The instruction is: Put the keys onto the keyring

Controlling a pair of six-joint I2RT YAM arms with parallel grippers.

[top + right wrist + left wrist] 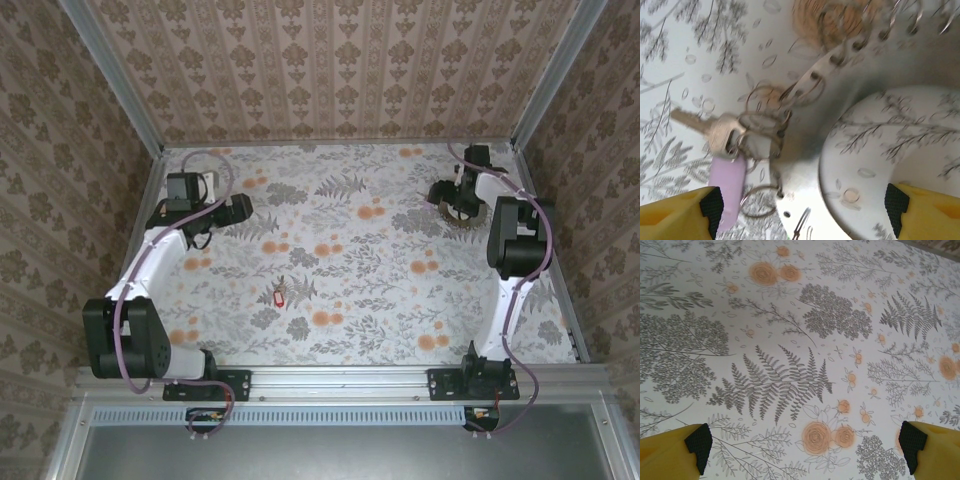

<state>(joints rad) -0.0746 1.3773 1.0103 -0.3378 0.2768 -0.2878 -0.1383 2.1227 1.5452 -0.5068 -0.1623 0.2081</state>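
Keyring [790, 195] lay flat on the table [680, 50], right under the R claw [805, 210], its metal band btwn the two yellow tips. R claw was released, tips wide apart, not touching the band. Red key [277, 296] lay far off from both claws, out in the middle. L claw [805, 450] was released too, w/ bare table under it. To do it well: drop straight down, pinch the band only, not the silver key [722, 132] hooked on beside it, & lift slow.
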